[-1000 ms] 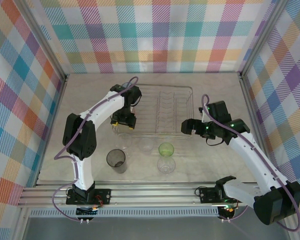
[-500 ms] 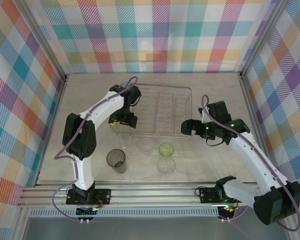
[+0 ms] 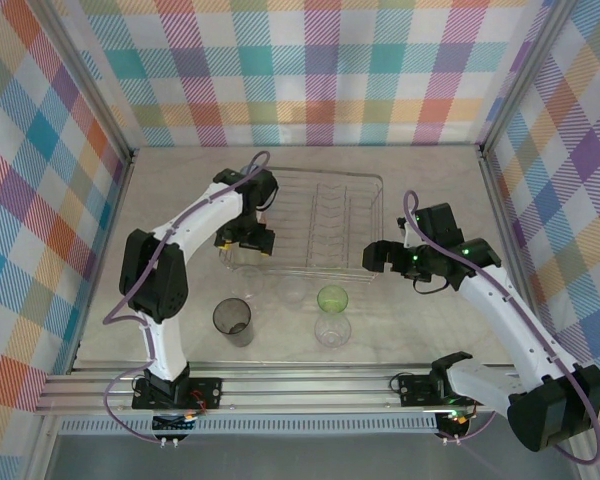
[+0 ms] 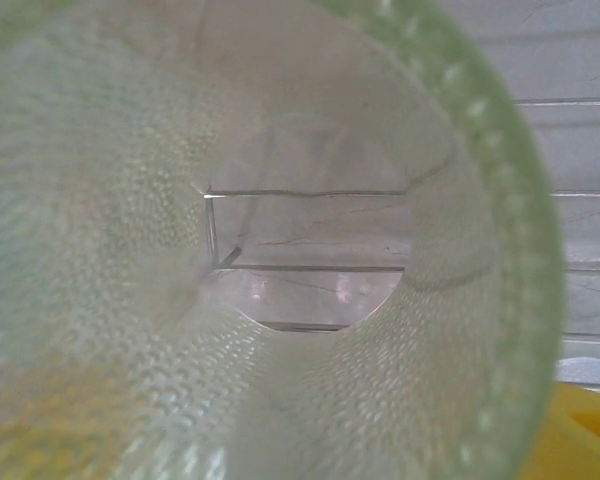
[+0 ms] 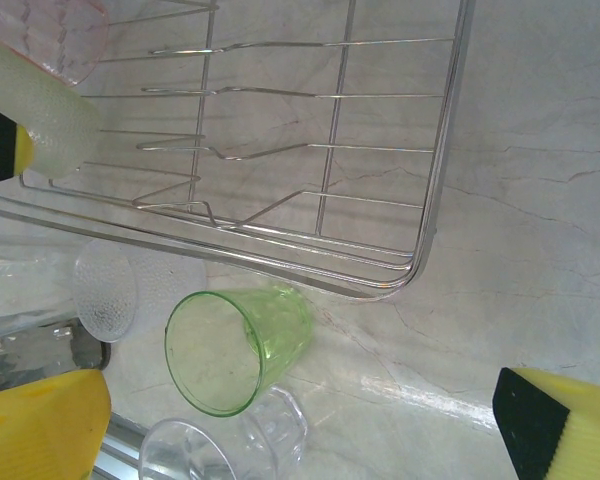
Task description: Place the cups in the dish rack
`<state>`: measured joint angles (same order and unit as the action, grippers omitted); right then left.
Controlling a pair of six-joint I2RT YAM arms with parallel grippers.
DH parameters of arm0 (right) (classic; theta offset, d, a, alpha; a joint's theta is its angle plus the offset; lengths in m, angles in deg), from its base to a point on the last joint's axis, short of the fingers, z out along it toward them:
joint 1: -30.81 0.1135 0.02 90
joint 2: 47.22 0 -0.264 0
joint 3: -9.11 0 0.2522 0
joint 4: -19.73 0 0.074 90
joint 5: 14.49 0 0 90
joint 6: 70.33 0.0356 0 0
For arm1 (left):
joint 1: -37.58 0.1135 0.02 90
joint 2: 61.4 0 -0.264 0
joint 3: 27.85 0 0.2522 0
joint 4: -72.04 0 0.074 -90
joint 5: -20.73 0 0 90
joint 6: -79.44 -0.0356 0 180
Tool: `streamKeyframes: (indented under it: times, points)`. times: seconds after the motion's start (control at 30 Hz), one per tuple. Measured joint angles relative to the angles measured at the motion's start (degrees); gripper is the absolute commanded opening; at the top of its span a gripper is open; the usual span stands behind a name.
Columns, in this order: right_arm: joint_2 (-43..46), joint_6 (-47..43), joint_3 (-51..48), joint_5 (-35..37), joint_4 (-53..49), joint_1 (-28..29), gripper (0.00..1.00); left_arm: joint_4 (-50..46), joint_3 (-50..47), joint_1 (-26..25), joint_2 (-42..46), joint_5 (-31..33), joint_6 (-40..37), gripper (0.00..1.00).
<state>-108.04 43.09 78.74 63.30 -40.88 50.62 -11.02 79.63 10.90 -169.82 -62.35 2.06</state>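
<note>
Although the yellow-green cup [image 4: 130,330] sits mouth-on right at the left gripper [image 3: 245,240], with wires showing through its base, I cannot tell whether the jaws grip it or stand clear of it. It is inside the rack [image 3: 330,220], at the left end, with a pink cup [image 5: 60,35] near it. Outside the near rail, on the table [image 3: 430,190], are a green cup [image 5: 235,350], a pebbled clear cup [image 5: 130,285] just beside it and a smooth clear cup [image 5: 220,445] nearer the arms. A grey cup [image 3: 232,320] stands further left. The right gripper [image 3: 375,255] hovers at the rack's near right corner, jaws wide apart, holding nothing.
</note>
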Motion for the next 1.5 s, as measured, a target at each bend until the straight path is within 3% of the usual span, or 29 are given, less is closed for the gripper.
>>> streamKeyframes:
  times: [0.23,0.37,0.57,0.73,1.0,1.5]
  points:
    - [0.0,0.0,0.0,0.0,0.0,0.0,0.99,-0.4,0.3,0.2,6.8,-1.1,0.9,0.89]
    - [0.0,0.0,0.0,0.0,0.0,0.0,0.99,-1.1,3.2,0.2,9.6,0.0,1.6,0.85]
    - [0.0,0.0,0.0,-0.2,0.0,0.0,0.99,0.1,5.6,0.2,10.0,2.6,2.8,0.67]
    - [0.0,0.0,0.0,-0.3,0.0,0.0,0.99,2.8,5.6,0.2,10.0,1.1,3.1,0.51]
    - [0.0,0.1,0.0,-0.9,0.1,0.0,0.99,7.2,5.6,0.2,7.9,-2.9,3.2,0.44]
    - [0.6,0.1,0.0,-1.3,0.0,0.0,0.99,10.0,4.7,0.2,4.1,-2.8,3.2,0.39]
